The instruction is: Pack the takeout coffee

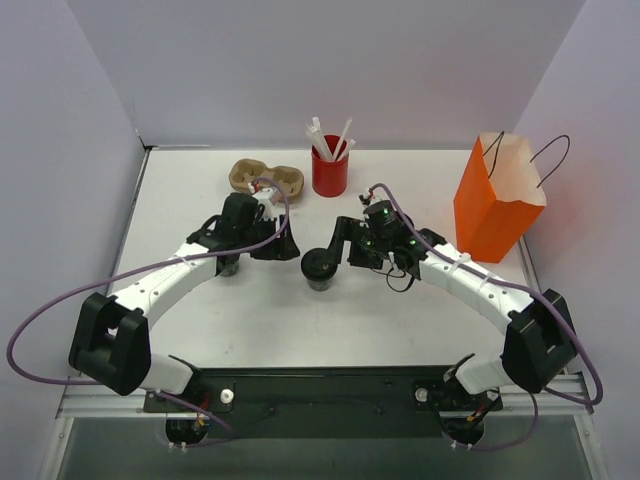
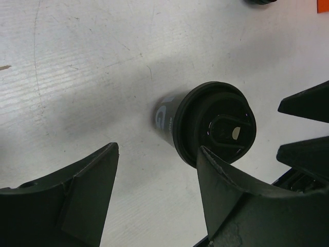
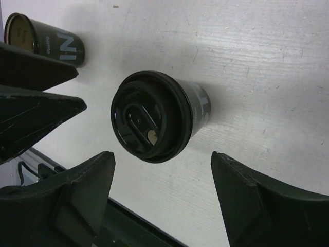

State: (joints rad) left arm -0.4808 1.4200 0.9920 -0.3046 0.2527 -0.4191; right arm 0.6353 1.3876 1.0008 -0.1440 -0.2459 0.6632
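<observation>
Two dark coffee cups stand on the white bench (image 1: 400, 320) in the view from above: a lidded cup (image 1: 322, 268) near the middle, and a second cup (image 1: 229, 267) half hidden under the left arm. The left claw (image 1: 278, 245) and the right claw (image 1: 338, 250) face each other, with the lidded cup just below and between them. An orange paper bag (image 1: 495, 200) stands at the far right, well apart, and a red cup (image 1: 329, 172) of straws and a cardboard carrier (image 1: 266, 178) are at the back. In the left wrist view the left claw (image 2: 157, 154) is spread wide and grasps nothing; the lidded cup (image 2: 216, 126) stands upright just beyond one of its fingers, which covers part of the rim. In the right wrist view the right claw (image 3: 163, 159) is also released, and the lidded cup (image 3: 154, 116) sits in the gap between its fingers, apart from both. The second cup (image 3: 49, 38) shows at the upper left; its top looks tan, perhaps without a lid, but I cannot be sure.
</observation>
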